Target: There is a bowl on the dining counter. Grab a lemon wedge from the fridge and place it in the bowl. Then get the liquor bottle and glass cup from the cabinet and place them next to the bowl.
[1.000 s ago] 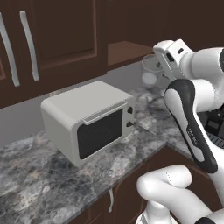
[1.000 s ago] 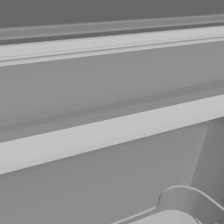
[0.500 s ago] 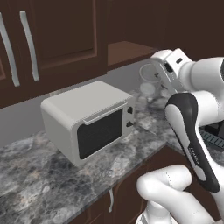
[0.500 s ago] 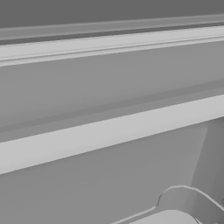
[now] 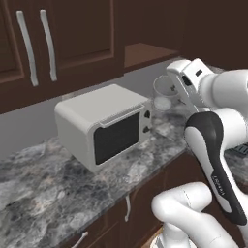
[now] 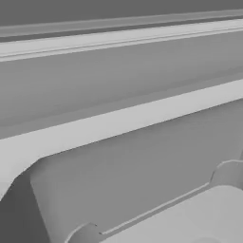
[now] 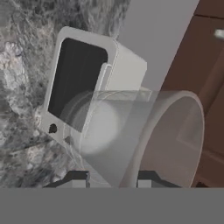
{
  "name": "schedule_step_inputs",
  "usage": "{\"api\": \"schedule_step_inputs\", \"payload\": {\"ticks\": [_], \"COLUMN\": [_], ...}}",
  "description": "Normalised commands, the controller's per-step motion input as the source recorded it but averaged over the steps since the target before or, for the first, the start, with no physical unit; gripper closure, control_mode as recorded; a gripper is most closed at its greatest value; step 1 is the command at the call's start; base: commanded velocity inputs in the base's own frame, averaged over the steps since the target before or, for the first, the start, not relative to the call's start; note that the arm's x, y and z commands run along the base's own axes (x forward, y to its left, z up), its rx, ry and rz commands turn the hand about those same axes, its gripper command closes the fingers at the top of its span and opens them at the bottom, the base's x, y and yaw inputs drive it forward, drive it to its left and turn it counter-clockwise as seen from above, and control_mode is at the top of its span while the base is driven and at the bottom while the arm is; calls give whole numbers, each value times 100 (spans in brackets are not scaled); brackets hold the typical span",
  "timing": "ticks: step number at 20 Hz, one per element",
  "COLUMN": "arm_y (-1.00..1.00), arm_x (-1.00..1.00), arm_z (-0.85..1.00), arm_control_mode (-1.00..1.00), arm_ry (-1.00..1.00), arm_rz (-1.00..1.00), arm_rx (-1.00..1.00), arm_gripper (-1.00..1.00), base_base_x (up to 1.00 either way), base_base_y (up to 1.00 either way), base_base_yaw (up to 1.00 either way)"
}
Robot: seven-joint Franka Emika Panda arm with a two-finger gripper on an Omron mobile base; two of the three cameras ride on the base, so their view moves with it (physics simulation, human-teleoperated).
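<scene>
Up in the left base view, the gripper (image 5: 170, 92) sits at the end of the white arm with the clear glass cup (image 5: 163, 93) right at its tip, the cup's rim and pale base showing just to the tool's left. The cup hangs above the marble counter (image 5: 53, 193), clear of the stone. Beyond the cup and lower, to the tool's left, stands the white toaster oven (image 5: 104, 127) with its dark window and two small knobs turned toward the camera. Higher and farther left of the tool are the dark wooden cabinet doors (image 5: 72, 36) with two pale bar handles (image 5: 36, 46), and a grey strip of wall runs between cabinets and counter. From this angle the fingers themselves are hard to make out against the glass. Over in the right base view, flat grey surfaces and pale bands fill the frame at close range; what they belong to cannot be told. Lastly, the hand view looks along the tool: the glass cup (image 7: 144, 140) lies directly ahead, its lower wall sitting between the two dark fingertips (image 7: 75, 178), which are closed against it on either side. Through and past the glass appear the toaster oven (image 7: 83, 83), the marble counter (image 7: 22, 65) and the brown cabinet (image 7: 205, 87).
</scene>
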Motion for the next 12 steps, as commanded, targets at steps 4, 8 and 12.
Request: {"api": "schedule_step_inputs", "payload": {"ticks": [4, 8, 12], "arm_y": [0, 0, 0], "arm_x": [0, 0, 0], "arm_z": [0, 0, 0], "arm_control_mode": [100, 100, 100], "arm_ry": [0, 0, 0], "arm_rz": [0, 0, 0], "arm_rx": [0, 0, 0], "arm_gripper": [100, 100, 100], "base_base_x": [-76, -75, -76], "base_base_y": [35, 40, 43], "base_base_yaw": [-3, -4, -5]}}
